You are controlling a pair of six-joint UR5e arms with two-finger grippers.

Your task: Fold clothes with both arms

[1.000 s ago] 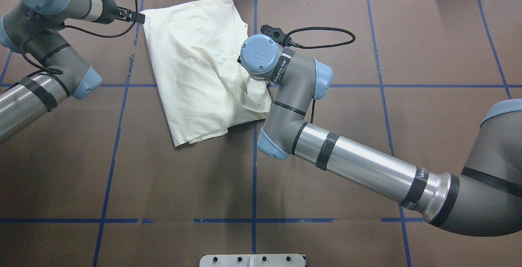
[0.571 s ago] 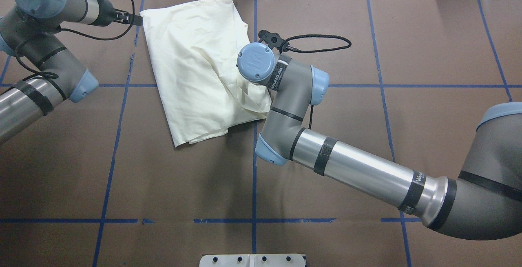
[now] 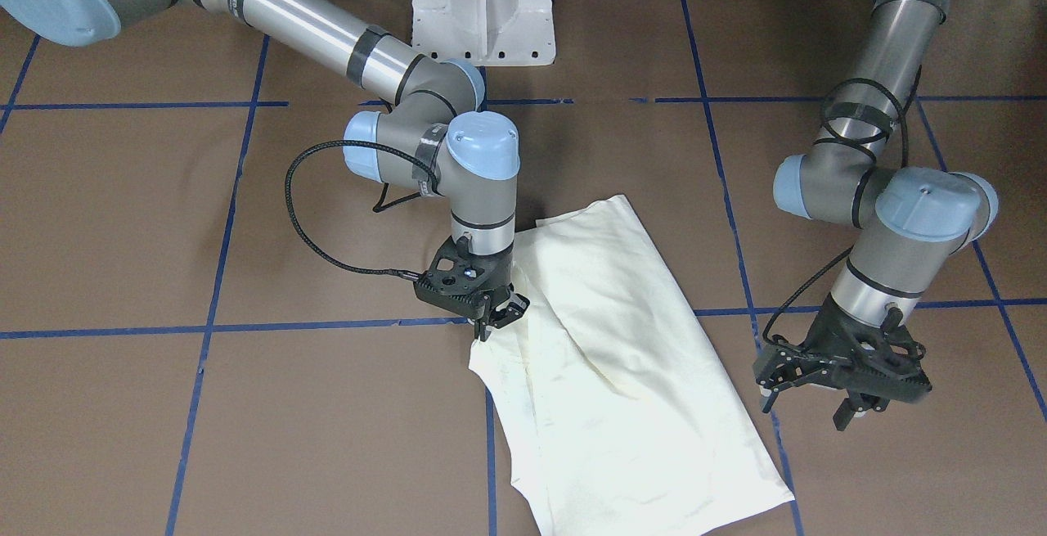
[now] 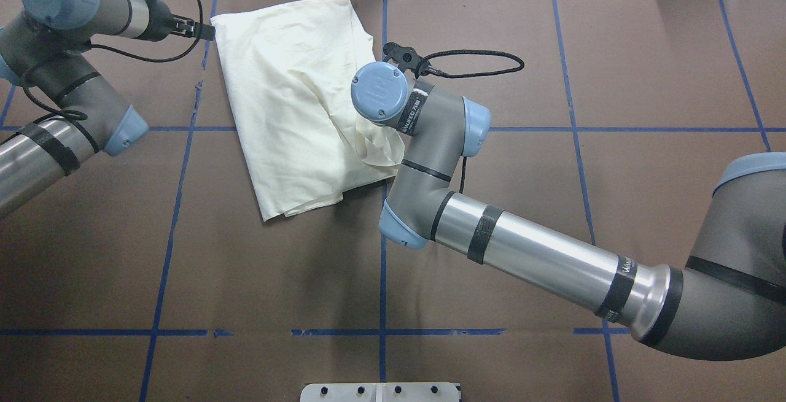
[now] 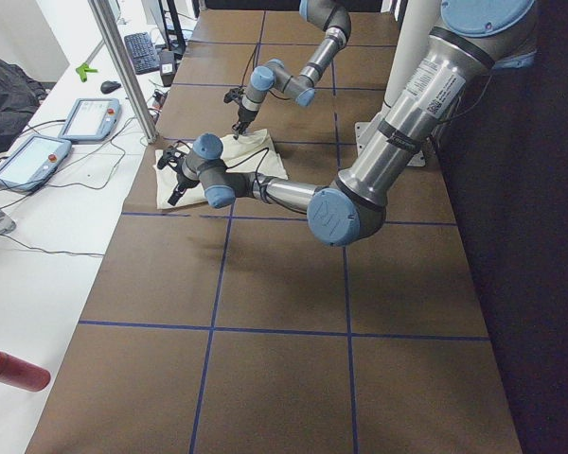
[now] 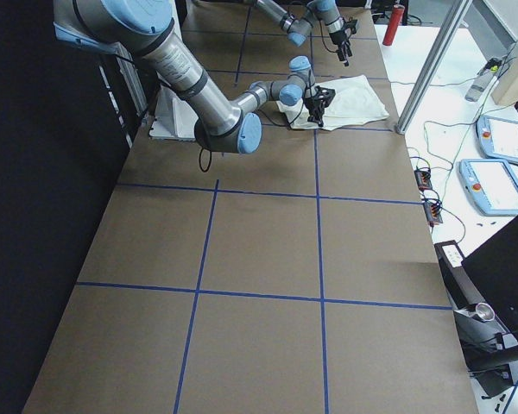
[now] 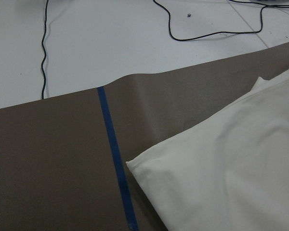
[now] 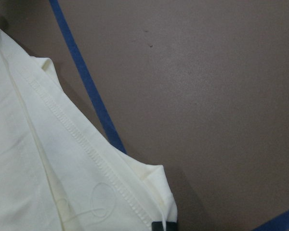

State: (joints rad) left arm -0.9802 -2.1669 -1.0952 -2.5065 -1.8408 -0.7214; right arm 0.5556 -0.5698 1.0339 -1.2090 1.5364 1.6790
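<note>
Two grippers: right gripper seems clamped on the shirt hem. Left gripper open, empty, beside the opposite long edge.

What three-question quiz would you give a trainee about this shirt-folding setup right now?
1. Multiple choice: the right gripper grips the shirt at: A) an edge; B) its middle; C) nowhere.
2. True or false: a printed picture shows on the shirt's upward face.
3. Fill in: the table carries a grid of ____ tape.
Key: 1 A; 2 false; 3 blue.
</note>
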